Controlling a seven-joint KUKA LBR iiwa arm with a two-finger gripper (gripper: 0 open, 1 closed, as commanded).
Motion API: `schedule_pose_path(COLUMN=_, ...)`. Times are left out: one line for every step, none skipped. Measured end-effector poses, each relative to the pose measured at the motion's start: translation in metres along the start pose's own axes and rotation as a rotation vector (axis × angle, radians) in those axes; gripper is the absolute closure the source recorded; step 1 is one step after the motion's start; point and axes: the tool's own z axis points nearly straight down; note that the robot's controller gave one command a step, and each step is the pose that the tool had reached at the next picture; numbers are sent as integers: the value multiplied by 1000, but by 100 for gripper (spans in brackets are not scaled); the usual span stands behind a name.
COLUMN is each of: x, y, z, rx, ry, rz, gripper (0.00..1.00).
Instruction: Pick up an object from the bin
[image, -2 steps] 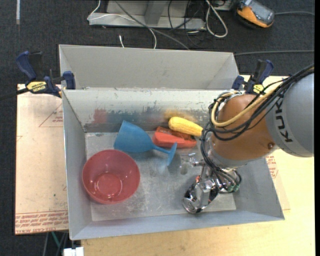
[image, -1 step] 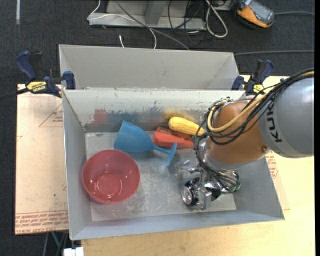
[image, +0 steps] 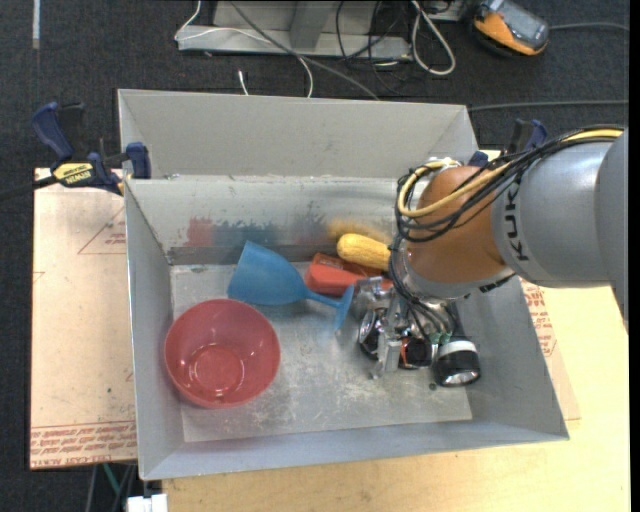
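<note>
My gripper (image: 392, 338) hangs low over the bin floor, right of the middle. Just to its left lies a blue scoop-like cup (image: 266, 275) on its side, its thin blue end (image: 343, 304) reaching toward the gripper. A red-orange block (image: 329, 272) lies behind that end. Further back, a yellow rounded thing (image: 362, 250) rests by the rear wall, partly hidden under the arm. I see nothing held in the gripper.
A red bowl (image: 220, 352) stands upright at the front left of the bin. Bare floor lies between the bowl and the gripper and along the front wall. The arm and its orange cover hang over the bin's right side.
</note>
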Motion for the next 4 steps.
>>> schedule_pose_path(x=48, y=-23, z=-1, rx=-11, ry=11, rz=-360, gripper=100)
schedule_pose_path(x=48, y=-23, z=-1, rx=-11, ry=11, rz=-360, gripper=100)
schedule_pose_path(x=50, y=-23, z=-45, rx=-13, ry=19, rz=-358, gripper=100)
schedule_pose_path(x=49, y=-22, z=-73, rx=-14, ry=18, rz=-357, gripper=100)
